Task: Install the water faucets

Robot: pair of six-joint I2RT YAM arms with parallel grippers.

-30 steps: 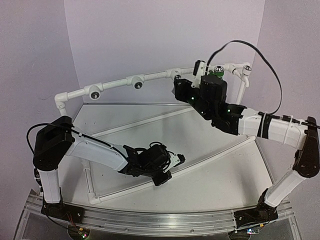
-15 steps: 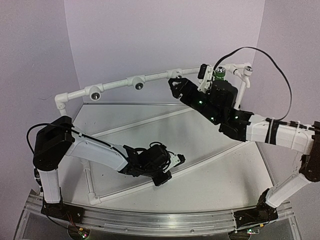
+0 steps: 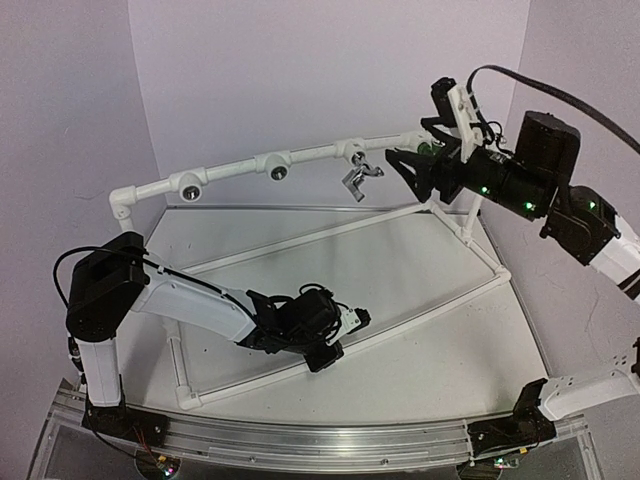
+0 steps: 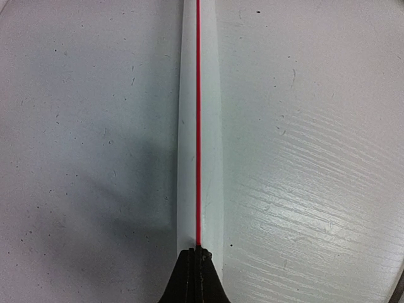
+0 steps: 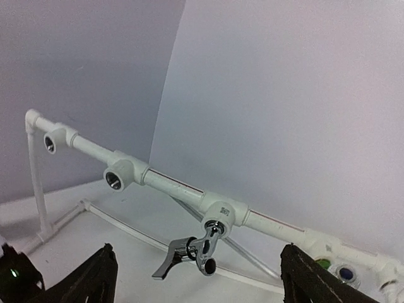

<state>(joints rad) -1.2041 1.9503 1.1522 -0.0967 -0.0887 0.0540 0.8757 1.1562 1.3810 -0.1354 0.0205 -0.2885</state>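
Note:
A shiny silver water faucet (image 3: 358, 180) hangs tilted from the third socket of the white pipe rail (image 3: 230, 167), with nothing holding it. In the right wrist view this faucet (image 5: 211, 238) has its stem in the socket, its lever pointing down-left. My right gripper (image 3: 408, 170) is open just right of it, not touching it. In its own view the right gripper (image 5: 196, 252) has its fingers spread wide on either side of the faucet. A green piece (image 5: 323, 263) shows at the rail's right end, partly hidden. My left gripper (image 3: 360, 318) is shut and low on the table.
Two bare chrome-rimmed sockets (image 3: 189, 186) (image 3: 277, 168) face forward along the rail. The left gripper (image 4: 197, 252) points along a white floor pipe (image 4: 208, 126) with a red stripe. More white pipes cross the table (image 3: 420, 330). Purple walls close the back and sides.
My right gripper opened, let go of the silver faucet and drew back up and to the right. The faucet stays hanging in the socket. The left arm has not moved.

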